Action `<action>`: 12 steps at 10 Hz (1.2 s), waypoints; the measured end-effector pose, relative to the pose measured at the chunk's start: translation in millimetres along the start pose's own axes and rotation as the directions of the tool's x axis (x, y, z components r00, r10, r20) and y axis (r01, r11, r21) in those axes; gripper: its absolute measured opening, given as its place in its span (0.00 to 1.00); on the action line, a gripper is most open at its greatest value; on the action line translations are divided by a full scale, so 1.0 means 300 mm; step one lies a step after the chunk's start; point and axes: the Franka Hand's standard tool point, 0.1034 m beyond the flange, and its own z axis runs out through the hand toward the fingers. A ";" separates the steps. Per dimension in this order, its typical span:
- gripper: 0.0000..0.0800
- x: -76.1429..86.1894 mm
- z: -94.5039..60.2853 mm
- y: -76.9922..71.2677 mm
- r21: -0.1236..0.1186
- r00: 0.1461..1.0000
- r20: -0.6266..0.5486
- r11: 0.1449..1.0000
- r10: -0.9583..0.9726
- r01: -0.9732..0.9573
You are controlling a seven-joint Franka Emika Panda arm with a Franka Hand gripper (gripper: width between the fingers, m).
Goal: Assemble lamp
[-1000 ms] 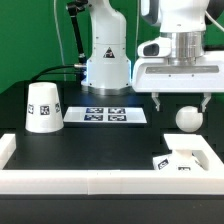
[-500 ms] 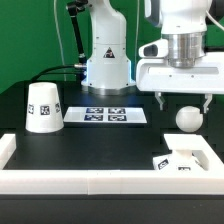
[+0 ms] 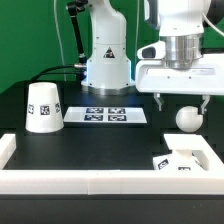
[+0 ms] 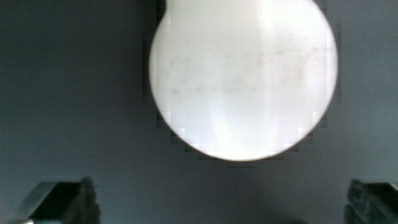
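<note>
The matte white ball-shaped bulb [image 3: 186, 118] sits on the black table [image 3: 100, 148], near its edge on the exterior view's right. The two-finger hand [image 3: 185, 103] hangs just above it, spread wide and empty, one finger on each side. For a good grasp, it should probably first shift level to line up with the ball's middle, descend until the pads flank the ball's widest part, then close slowly so the ball cannot roll away.

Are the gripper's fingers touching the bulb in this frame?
Apart. The wrist view shows a clear dark gap between the bulb and both fingertips of the open gripper.
</note>
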 end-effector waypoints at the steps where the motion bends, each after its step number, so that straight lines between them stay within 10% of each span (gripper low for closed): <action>1: 0.87 -0.024 0.003 -0.021 0.001 1.000 0.003 1.000 -0.018 0.018; 7: 0.87 -0.070 0.017 -0.054 -0.005 0.996 0.018 0.996 -0.084 0.084; 12: 0.87 -0.029 0.017 0.016 -0.055 0.958 0.265 0.990 -0.113 0.132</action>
